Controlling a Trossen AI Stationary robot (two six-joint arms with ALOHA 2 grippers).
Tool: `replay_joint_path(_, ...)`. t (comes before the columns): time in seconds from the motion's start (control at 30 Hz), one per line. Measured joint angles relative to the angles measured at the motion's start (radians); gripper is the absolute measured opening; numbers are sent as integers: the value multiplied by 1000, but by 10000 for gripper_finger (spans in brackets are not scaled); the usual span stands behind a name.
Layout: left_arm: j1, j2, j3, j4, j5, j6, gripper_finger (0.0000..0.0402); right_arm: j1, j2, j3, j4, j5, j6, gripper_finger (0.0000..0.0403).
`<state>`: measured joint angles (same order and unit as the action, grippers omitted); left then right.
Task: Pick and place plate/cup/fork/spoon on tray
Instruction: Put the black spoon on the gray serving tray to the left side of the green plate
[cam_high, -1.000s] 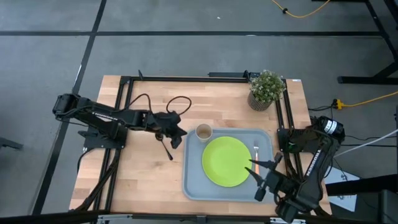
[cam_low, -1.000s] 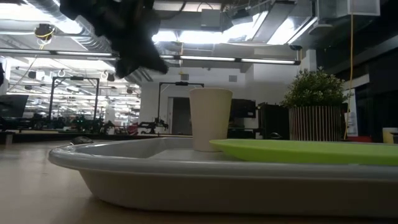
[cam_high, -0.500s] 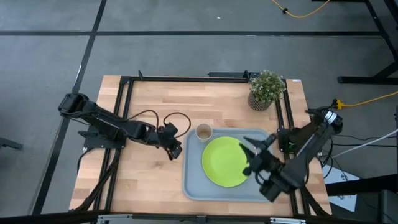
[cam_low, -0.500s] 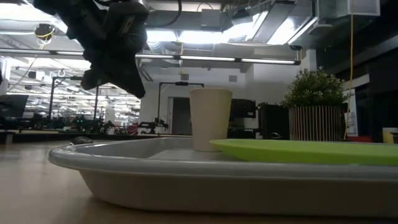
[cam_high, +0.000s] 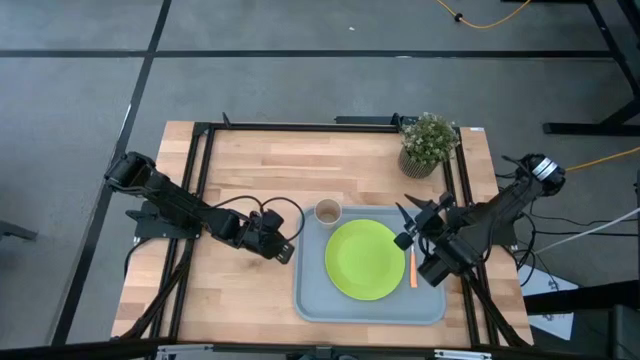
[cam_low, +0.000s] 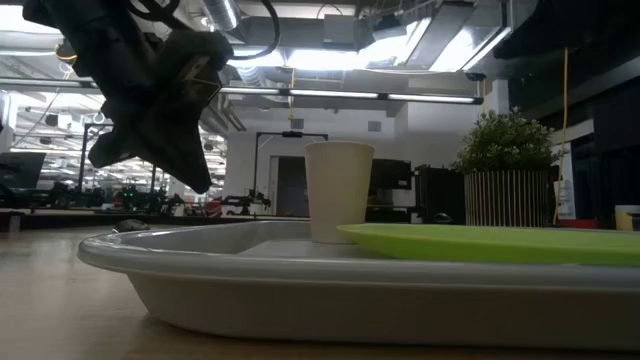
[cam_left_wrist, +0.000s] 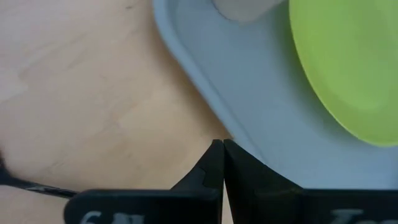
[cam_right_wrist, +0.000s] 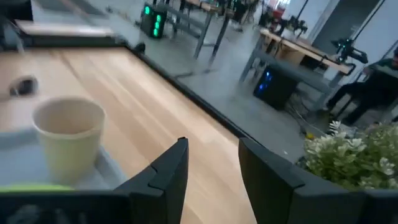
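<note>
The grey-blue tray (cam_high: 310, 290) lies at the table's near right. On it are the lime-green plate (cam_high: 362, 260), the tan cup (cam_high: 327, 211) upright at its far left corner, and the fork, whose orange handle (cam_high: 412, 268) lies right of the plate. My left gripper (cam_left_wrist: 217, 152) is shut and empty. It hangs above the table just left of the tray's left rim (cam_left_wrist: 186, 68). My right gripper (cam_right_wrist: 211, 152) is open and empty above the tray's far right part. It hides the fork's tines. A thin dark strip (cam_left_wrist: 31, 185) on the wood may be the spoon.
A potted green plant (cam_high: 428, 142) stands at the far right corner. A black frame rail (cam_high: 300, 127) runs along the far edge and down both sides. My left arm's black cables (cam_high: 270, 195) loop left of the cup. Bare wood (cam_high: 240, 300) lies left of the tray.
My left gripper has gone down and toward the near edge. My right gripper has swung from the table's near right corner toward the far edge and now stands over the tray's right part. The tableware has stayed where it was.
</note>
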<state>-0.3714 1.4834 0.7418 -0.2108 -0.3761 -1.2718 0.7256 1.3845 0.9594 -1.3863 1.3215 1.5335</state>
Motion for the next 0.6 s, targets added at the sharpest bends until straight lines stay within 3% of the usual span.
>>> replay_joint_path(0.17,0,0,0,1,-32,-36,0,-64,-5,1,106,-129,-219,146)
replay_joint_path(0.3,0,0,0,1,-32,-35,0,-112,-6,-36,393,-192,-469,146)
replay_joint_path(0.4,0,0,0,1,-29,-20,0,-141,-6,-74,753,-284,-809,146)
replay_joint_path(0.5,0,0,0,0,-29,1,0,-184,-6,-137,1147,-438,-1260,146)
replay_joint_path(0.6,0,0,0,-2,-30,23,0,-257,-8,-205,1408,-592,-1585,146)
